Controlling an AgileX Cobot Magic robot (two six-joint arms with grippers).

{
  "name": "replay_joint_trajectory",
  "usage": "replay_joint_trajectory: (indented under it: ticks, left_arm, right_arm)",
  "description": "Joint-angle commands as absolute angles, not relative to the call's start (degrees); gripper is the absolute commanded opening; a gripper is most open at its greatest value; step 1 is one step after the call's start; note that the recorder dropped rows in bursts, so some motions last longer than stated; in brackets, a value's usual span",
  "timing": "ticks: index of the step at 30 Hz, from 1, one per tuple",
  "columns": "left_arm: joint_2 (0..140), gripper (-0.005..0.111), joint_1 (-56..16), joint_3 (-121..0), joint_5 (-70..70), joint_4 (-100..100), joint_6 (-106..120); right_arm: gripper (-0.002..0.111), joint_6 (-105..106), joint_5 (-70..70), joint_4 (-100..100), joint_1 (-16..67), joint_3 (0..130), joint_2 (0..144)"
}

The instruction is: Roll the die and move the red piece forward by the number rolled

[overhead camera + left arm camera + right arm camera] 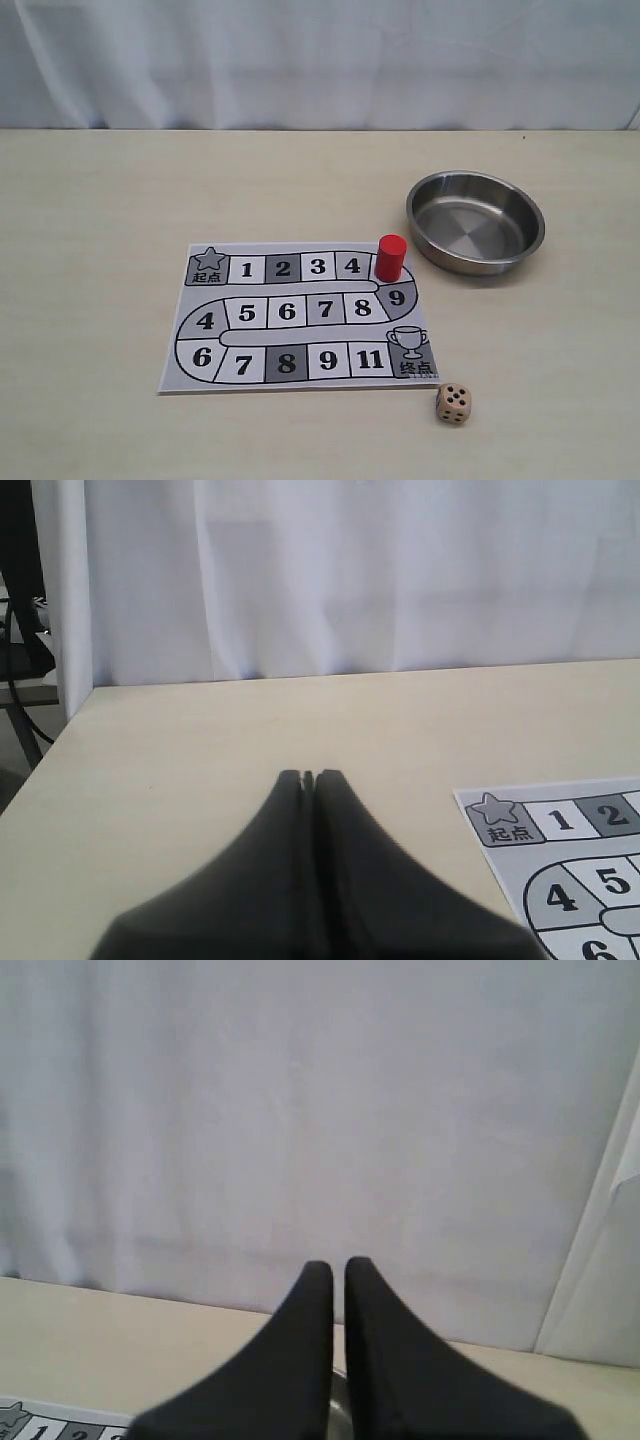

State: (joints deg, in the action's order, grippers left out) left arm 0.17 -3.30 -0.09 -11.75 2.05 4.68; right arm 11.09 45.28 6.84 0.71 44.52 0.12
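The die [454, 403], a light-wood cube with black pips, rests on the table just off the front right corner of the printed board [287, 340]. The red piece [390, 258] stands upright at the bend of the track, just past square 4 and above square 9. Neither gripper shows in the exterior view. My left gripper [309, 776] is shut with nothing in it, hovering over bare table beside the board's start corner [560, 850]. My right gripper [338, 1265] has its fingers nearly together and empty. Both wrist views miss the die and the red piece.
A shallow steel bowl [476, 221] sits empty on the table to the right of the board's far edge. A white curtain [320, 60] hangs behind the table. A corner of the board [50, 1428] shows in the right wrist view.
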Motion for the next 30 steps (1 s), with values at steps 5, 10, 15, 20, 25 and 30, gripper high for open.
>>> replay_joint_trajectory:
  ticks: [5,10,15,20,25,30]
  left_arm:
    - [0.0,0.0,-3.3,0.0,-11.2,2.1,4.9]
    - [0.0,0.0,-3.3,0.0,-11.2,2.1,4.9]
    - [0.0,0.0,-3.3,0.0,-11.2,2.1,4.9]
    - [0.0,0.0,-3.3,0.0,-11.2,2.1,4.9]
    - [0.0,0.0,-3.3,0.0,-11.2,2.1,4.9]
    - [0.0,0.0,-3.3,0.0,-11.2,2.1,4.9]
  right_arm:
    - [0.004,11.1,42.0,6.7,1.5,41.1,0.0]
    - [0.004,11.1,30.8,5.3,1.5,31.1,0.0]
    - [0.004,11.1,19.4,5.3,1.5,21.9,0.0]
    - [0.004,11.1,10.6,5.3,1.5,13.8,0.0]
    - [0.004,11.7,2.5,5.3,1.5,7.8,0.0]
    - [0.004,16.1,-0.4,5.1,1.5,1.6,0.0]
